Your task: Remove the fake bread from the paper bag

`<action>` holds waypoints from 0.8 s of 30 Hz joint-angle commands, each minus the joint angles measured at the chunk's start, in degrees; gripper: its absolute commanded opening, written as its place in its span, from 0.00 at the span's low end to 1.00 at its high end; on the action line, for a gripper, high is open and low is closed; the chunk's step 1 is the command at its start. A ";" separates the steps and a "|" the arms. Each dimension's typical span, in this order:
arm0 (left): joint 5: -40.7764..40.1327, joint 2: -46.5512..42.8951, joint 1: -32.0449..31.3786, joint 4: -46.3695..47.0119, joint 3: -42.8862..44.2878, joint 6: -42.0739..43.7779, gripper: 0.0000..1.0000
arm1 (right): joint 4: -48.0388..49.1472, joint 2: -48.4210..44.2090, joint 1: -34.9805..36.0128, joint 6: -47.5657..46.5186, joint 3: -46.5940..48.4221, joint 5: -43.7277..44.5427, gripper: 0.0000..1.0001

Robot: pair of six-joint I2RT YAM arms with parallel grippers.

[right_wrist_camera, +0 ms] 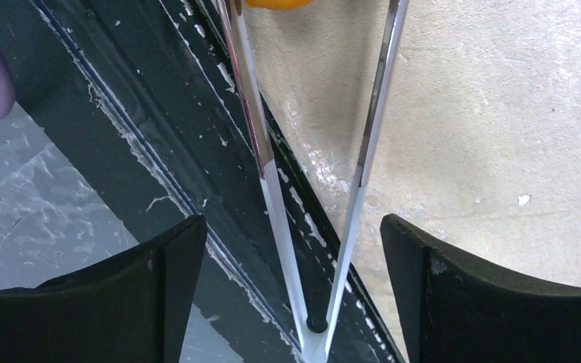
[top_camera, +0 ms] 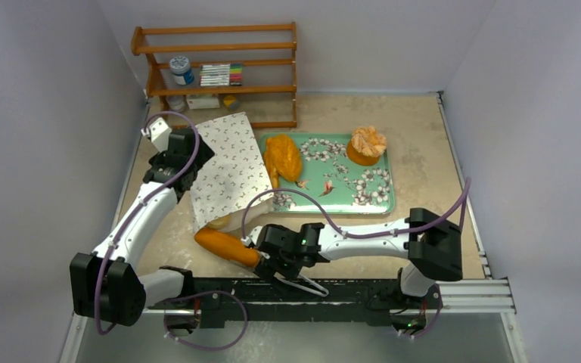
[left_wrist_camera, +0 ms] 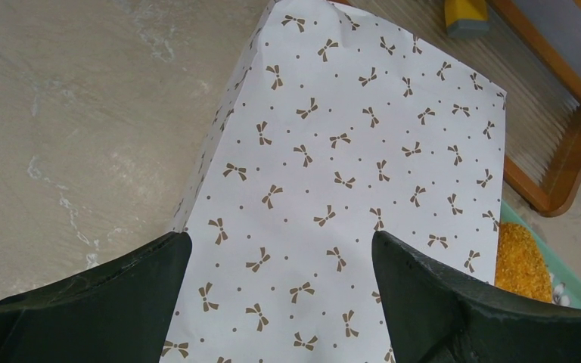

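So the paper bag is lying flat on the beige, stone-look counter. It's white paper covered in little brown bows and dots, with crisp fold lines down the sides. The left claw hangs over it with both black fingers spread wide and nothing gripped.

Bread situation: a long smooth loaf, glossy orange and rounded at the ends, sits on the counter just off the bag's near end. A toy roast chicken with a rough, golden-orange skin is on the green floral tray, right beside the bag. A pale ruffled pastry on an orange base sits at the tray's far right corner. Something tan shows at the bag's mouth, but I can't tell if it's bread or just the lining.

The right claw is low at the near edge, next to the smooth loaf, and it's wide open too. A pair of shiny metal tongs, V-shaped, lies between its fingers without touching either one, tips pointing at the orange loaf.

A wooden shelf stands at the back.
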 commanded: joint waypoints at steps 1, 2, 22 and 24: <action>-0.14 -1.10 0.59 2.61 -0.71 -0.73 0.91 | 2.87 1.28 0.35 0.53 -1.84 -0.23 0.86; -0.15 -1.08 0.59 2.73 -0.82 -0.82 0.91 | 3.35 1.63 0.35 0.63 -2.24 -0.05 0.85; 0.16 0.00 1.12 3.20 -0.24 -0.56 0.91 | 0.01 -3.71 0.35 1.98 -0.34 2.82 0.15; -0.01 0.22 1.12 3.08 0.07 -0.65 0.91 | -1.25 -5.12 0.35 2.12 -0.10 2.40 0.14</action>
